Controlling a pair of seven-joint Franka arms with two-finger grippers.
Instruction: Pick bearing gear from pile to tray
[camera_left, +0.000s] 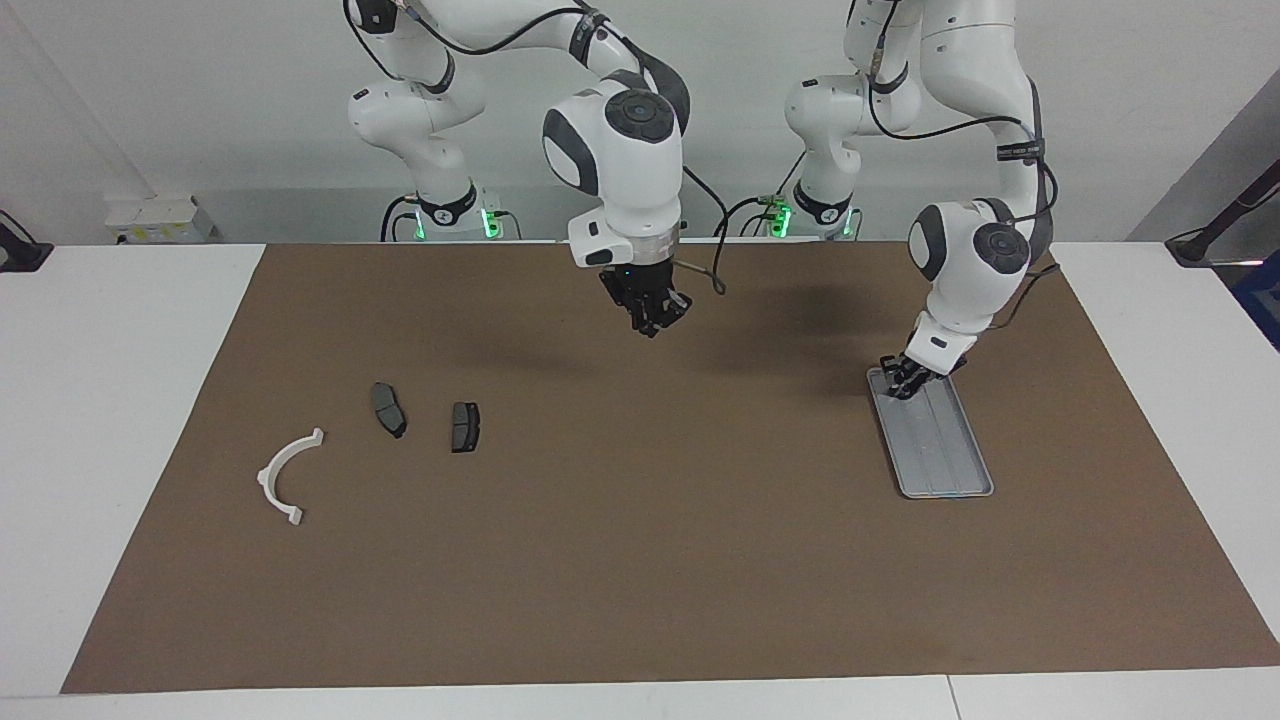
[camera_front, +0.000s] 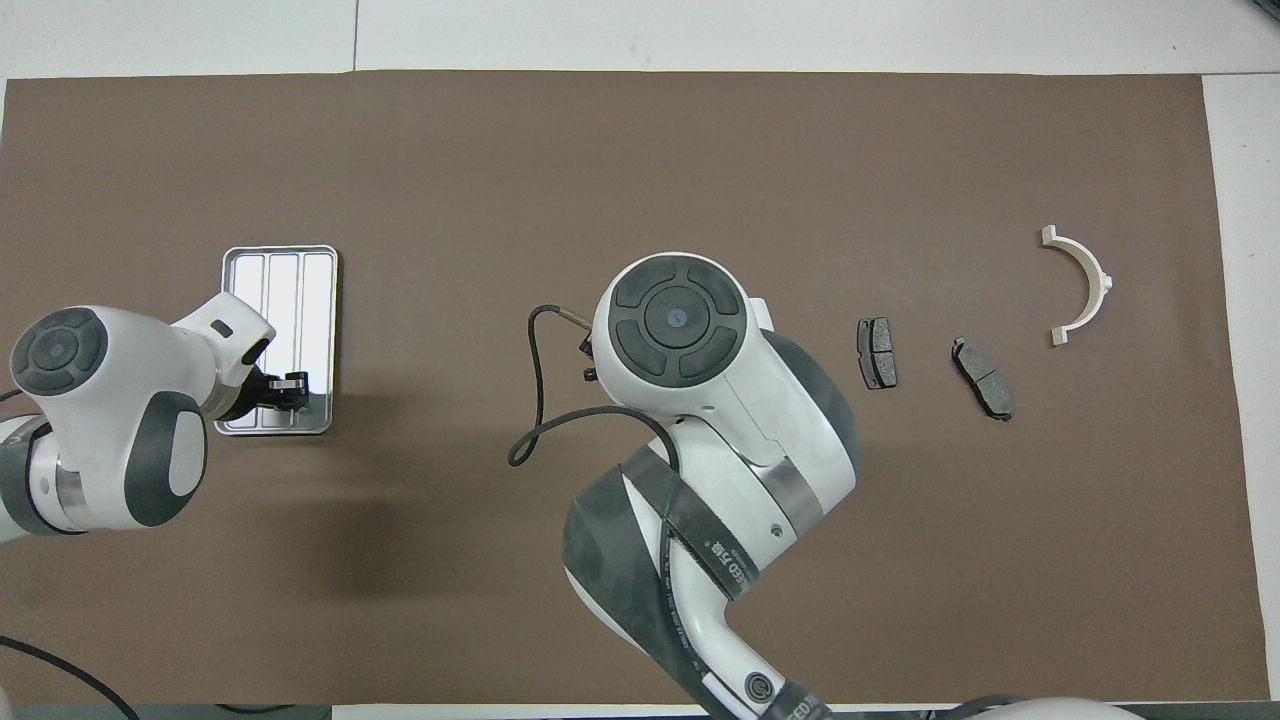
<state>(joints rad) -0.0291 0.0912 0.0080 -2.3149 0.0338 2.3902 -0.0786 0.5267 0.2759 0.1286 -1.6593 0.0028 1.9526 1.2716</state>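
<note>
One tray (camera_left: 945, 455) | contents: left pincer (camera_left: 903, 385) tip only

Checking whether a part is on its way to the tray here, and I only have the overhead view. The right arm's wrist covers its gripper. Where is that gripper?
Observer: The right gripper hangs in the air over bare brown mat, around the middle of the table, touching nothing on it.
Operator: Open or shut?
Observer: Shut. Whether a small part is pinched in it I cannot tell.
Operator: Is the left gripper down at the tray, or high above it?
Observer: The left gripper is low, at the end of the tray nearer to the robots, about level with the rim. Contact looks likely, but I cannot confirm it.
</note>
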